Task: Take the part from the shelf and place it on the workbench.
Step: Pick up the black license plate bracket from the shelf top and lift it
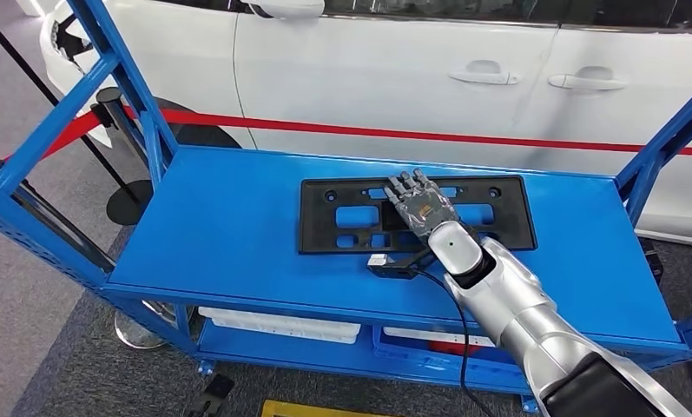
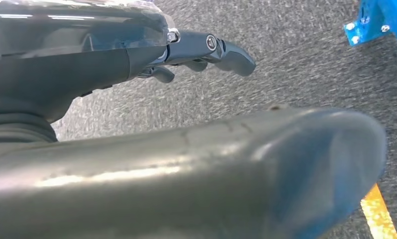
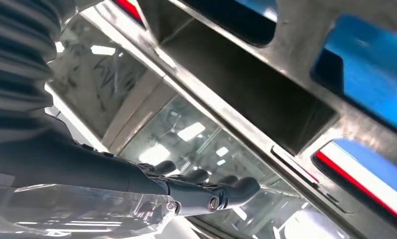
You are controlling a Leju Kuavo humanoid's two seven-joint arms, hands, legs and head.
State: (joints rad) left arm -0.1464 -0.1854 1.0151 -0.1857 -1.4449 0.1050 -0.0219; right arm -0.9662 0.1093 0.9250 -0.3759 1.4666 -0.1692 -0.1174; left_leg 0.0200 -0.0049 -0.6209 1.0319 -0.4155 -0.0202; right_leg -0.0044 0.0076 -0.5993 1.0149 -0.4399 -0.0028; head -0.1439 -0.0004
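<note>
The part (image 1: 342, 213) is a flat black plastic plate with several rectangular cutouts, tilted up from the top deck of the blue shelf (image 1: 229, 226). My right hand (image 1: 420, 201) reaches over its middle, fingers stretched straight and flat above it. In the right wrist view the dark fingers (image 3: 206, 191) run straight beside the part's ribbed face (image 3: 266, 99), curled round nothing. Whether the palm touches the part is unclear. My left hand (image 2: 111, 64) hangs over grey carpet, its fingers (image 2: 221, 50) loosely extended and holding nothing.
A white car (image 1: 368, 69) behind a red barrier belt stands close behind the shelf. Blue slanted frame bars (image 1: 121, 74) rise at both ends. A black barrier post (image 1: 112, 100) stands at the left. White trays (image 1: 277, 323) sit on the lower deck. A yellow floor line (image 2: 380, 214) crosses the carpet.
</note>
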